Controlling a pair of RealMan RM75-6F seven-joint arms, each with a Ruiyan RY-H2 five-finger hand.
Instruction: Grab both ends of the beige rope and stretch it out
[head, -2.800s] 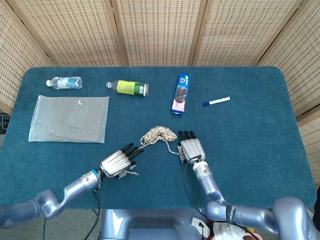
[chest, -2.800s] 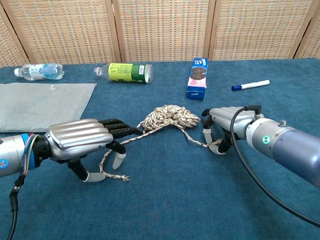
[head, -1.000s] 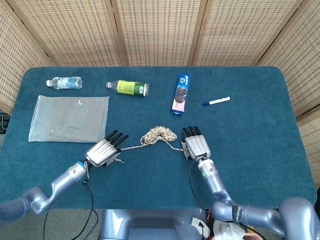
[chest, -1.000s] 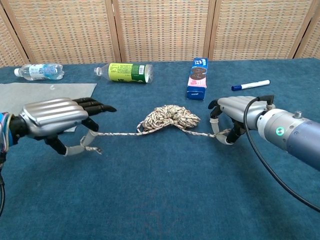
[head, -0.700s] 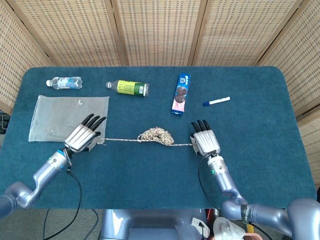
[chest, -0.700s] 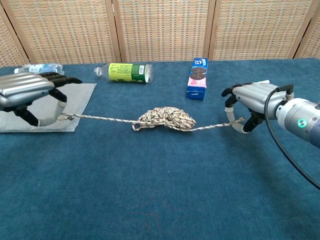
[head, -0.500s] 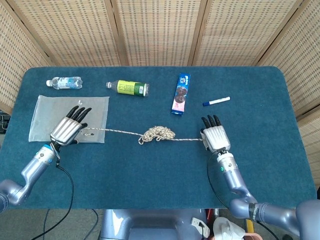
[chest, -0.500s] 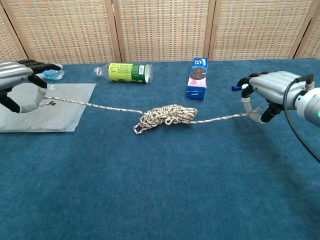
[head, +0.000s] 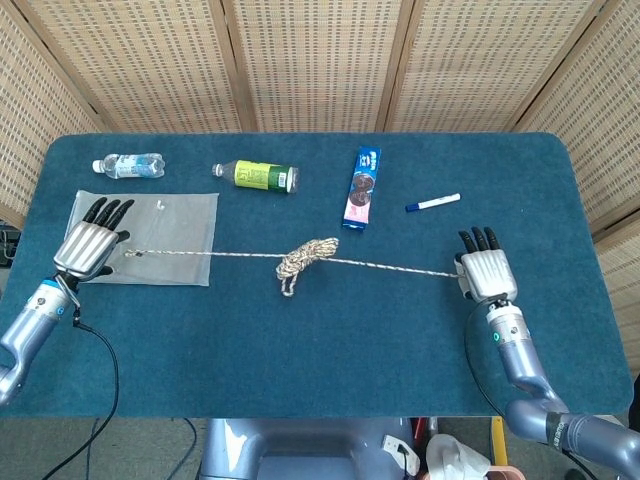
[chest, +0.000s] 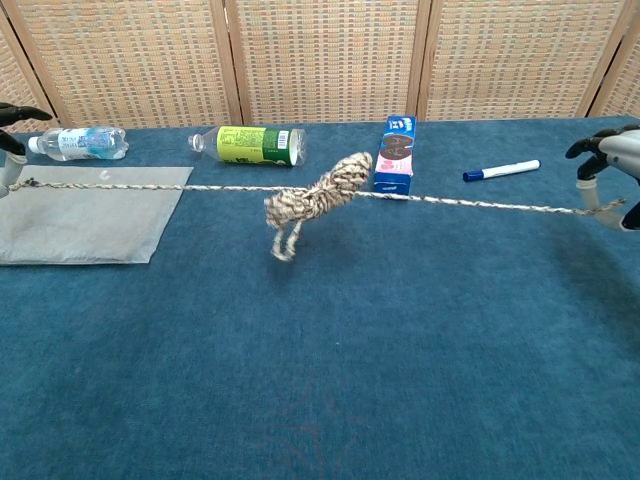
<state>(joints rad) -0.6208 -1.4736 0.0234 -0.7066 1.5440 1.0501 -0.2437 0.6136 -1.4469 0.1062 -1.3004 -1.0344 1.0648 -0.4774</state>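
Note:
The beige rope (head: 305, 257) (chest: 318, 199) runs in a taut line across the blue table, lifted off the cloth, with a tangled bunch hanging at its middle. My left hand (head: 88, 246) (chest: 8, 140) pinches the rope's left end over the clear plastic bag (head: 150, 237) (chest: 80, 220). At the far right my right hand (head: 486, 274) (chest: 612, 170) pinches the other end. In the chest view both hands show only at the frame edges.
Along the back lie a small water bottle (head: 128, 165) (chest: 75, 142), a green-labelled bottle (head: 258, 176) (chest: 250, 144), a blue biscuit pack (head: 363, 187) (chest: 395, 154) and a blue-capped marker (head: 432, 203) (chest: 501, 170). Wicker screens stand behind the table.
Both hands have moved outward, left to the left and right to the right. The rope has drawn taut and its bunch has shrunk and lifted off the table.

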